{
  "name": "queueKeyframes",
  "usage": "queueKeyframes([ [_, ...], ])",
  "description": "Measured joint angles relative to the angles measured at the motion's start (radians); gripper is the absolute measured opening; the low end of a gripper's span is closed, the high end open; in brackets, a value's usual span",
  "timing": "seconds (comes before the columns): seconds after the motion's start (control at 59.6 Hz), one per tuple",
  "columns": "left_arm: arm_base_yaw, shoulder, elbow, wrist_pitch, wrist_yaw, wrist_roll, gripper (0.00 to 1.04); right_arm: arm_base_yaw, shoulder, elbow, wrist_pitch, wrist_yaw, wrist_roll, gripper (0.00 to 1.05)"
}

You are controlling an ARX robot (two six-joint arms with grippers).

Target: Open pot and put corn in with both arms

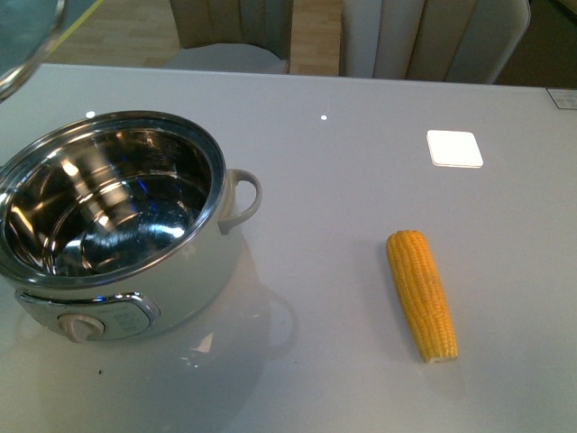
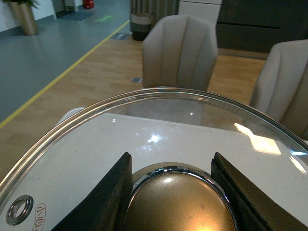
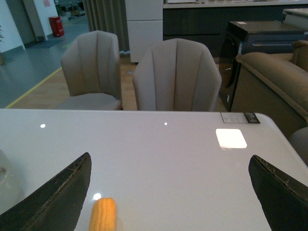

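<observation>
The white pot (image 1: 135, 298) stands uncovered at the left of the table, its shiny steel bowl (image 1: 104, 212) empty, loop handle (image 1: 243, 200) to the right and knob (image 1: 83, 327) in front. The glass pot lid (image 1: 22, 45) hangs at the top left corner of the front view. In the left wrist view my left gripper (image 2: 173, 192) is shut on the lid's bronze knob (image 2: 178, 204), the glass pot lid (image 2: 96, 144) spreading beyond it. The yellow corn (image 1: 422, 294) lies on the table right of the pot. My right gripper (image 3: 171, 192) is open above the table, the corn (image 3: 103, 214) near one finger.
Beige chairs (image 1: 234, 36) stand behind the far table edge. A bright light patch (image 1: 453, 148) lies on the white table (image 1: 343, 180) at the back right. A small label (image 1: 562, 97) sits at the far right edge.
</observation>
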Motion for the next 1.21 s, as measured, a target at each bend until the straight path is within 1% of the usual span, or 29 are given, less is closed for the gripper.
queueKeyframes([
  [0.067,0.121,-0.003,-0.043,0.016,0.053,0.007,0.43,0.000,0.000,0.000,0.000,0.000,0.000,0.96],
  [0.117,0.180,0.001,-0.062,0.028,0.083,0.012,0.43,0.000,0.000,0.000,0.000,0.000,0.000,0.96],
  [0.218,0.344,0.045,-0.092,0.087,0.162,0.041,0.43,0.000,0.000,0.000,0.000,0.000,0.000,0.96],
  [0.235,0.358,0.052,-0.093,0.093,0.168,0.043,0.43,0.000,0.000,0.000,0.000,0.000,0.000,0.96],
  [0.252,0.399,0.075,-0.097,0.115,0.186,0.051,0.43,0.000,0.000,0.000,0.000,0.000,0.000,0.96],
  [0.403,0.566,0.239,-0.111,0.222,0.237,0.096,0.43,0.000,0.000,0.000,0.000,0.000,0.000,0.96],
  [0.47,0.600,0.315,-0.116,0.270,0.249,0.113,0.43,0.000,0.000,0.000,0.000,0.000,0.000,0.96],
  [0.621,0.615,0.460,-0.108,0.361,0.266,0.127,0.43,0.000,0.000,0.000,0.000,0.000,0.000,0.96],
  [0.806,0.594,0.636,-0.029,0.440,0.273,0.140,0.43,0.000,0.000,0.000,0.000,0.000,0.000,0.96],
  [1.074,0.562,0.771,0.066,0.447,0.251,0.144,0.43,0.000,0.000,0.000,0.000,0.000,0.000,0.96],
  [1.208,0.517,0.884,0.199,0.446,0.235,0.166,0.43,0.000,0.000,0.000,0.000,0.000,0.000,0.96],
])
